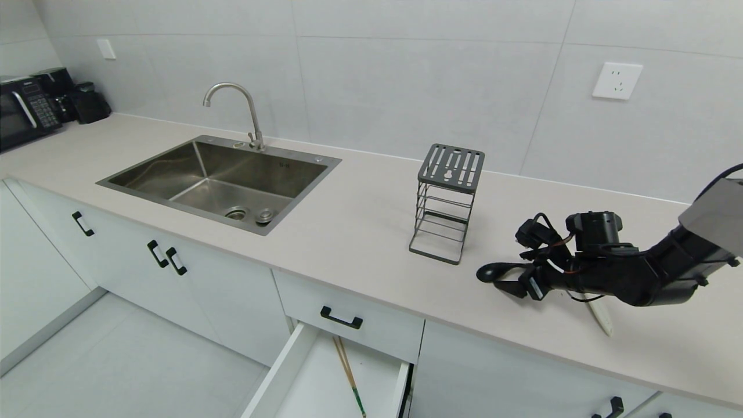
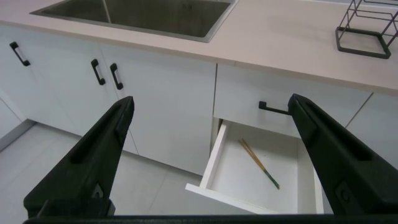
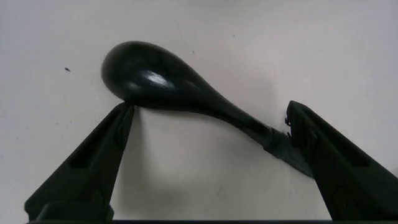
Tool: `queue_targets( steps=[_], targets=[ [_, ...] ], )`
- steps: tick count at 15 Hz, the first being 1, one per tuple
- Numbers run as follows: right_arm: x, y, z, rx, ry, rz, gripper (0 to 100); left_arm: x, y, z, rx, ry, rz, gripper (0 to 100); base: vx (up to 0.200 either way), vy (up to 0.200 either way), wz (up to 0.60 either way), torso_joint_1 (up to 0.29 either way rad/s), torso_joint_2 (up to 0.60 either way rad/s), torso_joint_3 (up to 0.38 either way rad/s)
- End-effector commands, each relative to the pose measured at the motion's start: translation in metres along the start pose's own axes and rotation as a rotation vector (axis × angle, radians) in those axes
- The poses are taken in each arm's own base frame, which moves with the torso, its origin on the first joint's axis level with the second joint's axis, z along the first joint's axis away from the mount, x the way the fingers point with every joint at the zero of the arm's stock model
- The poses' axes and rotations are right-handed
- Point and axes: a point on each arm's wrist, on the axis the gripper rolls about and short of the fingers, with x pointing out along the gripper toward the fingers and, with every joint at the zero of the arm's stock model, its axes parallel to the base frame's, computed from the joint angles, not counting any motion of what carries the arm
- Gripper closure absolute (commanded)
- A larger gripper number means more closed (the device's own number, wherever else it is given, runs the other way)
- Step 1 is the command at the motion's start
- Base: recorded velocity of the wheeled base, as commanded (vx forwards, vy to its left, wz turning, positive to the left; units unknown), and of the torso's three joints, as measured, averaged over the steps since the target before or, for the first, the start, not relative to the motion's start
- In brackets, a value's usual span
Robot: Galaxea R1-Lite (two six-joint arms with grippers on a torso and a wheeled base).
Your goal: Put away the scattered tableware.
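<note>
Black spoon (image 1: 492, 271) lies on the bench (image 1: 360, 232), lower right of the head view, between the right gripper's (image 3: 209, 111) open jaws. Left gripper (image 2: 211, 102) jaws are spread wide too, above the open drawer (image 2: 249, 186) holding chopsticks (image 2: 259, 163).

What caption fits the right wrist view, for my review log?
Open right gripper brackets a glossy black spoon lying on the pale beige countertop.

The right jaws hide the black spoon's (image 3: 161, 78) handle end

bright even light, soft shadows, glint on spoon (image 3: 152, 78), bowed edges
</note>
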Motion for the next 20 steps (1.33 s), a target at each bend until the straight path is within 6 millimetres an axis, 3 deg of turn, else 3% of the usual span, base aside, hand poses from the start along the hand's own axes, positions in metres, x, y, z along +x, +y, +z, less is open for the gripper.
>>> queue_targets(
  steps=[1, 3, 4, 13, 15, 20],
  targets=[
    [0.013, 0.001, -0.003, 0.008, 0.005, 0.021, 0, 0.000, 0.000, 0.000, 0.000, 0.001, -0.001, 0, 0.000, 0.000, 0.00, 0.000, 0.00, 0.000],
    [0.021, 0.004, 0.001, 0.017, -0.003, 0.031, 0, 0.000, 0.000, 0.000, 0.000, 0.001, -0.001, 0, 0.000, 0.000, 0.00, 0.000, 0.00, 0.000],
    [0.026, 0.005, 0.004, 0.012, -0.010, 0.035, 100, 0.000, 0.000, 0.000, 0.000, 0.001, -0.001, 0, 0.000, 0.000, 0.00, 0.000, 0.00, 0.000],
    [0.031, 0.013, 0.003, 0.005, 0.001, 0.054, 100, 0.000, 0.000, 0.000, 0.000, 0.001, -0.001, 0, 0.000, 0.000, 0.00, 0.000, 0.00, 0.000],
    [0.031, 0.021, 0.008, -0.010, -0.003, 0.071, 100, 0.000, 0.000, 0.000, 0.000, 0.001, -0.001, 0, 0.000, 0.000, 0.00, 0.000, 0.00, 0.000],
    [0.010, 0.056, 0.026, -0.042, -0.026, 0.128, 100, 0.000, 0.000, 0.000, 0.000, 0.001, -0.001, 0, 0.000, 0.000, 0.00, 0.000, 0.00, 0.000]
  ],
)
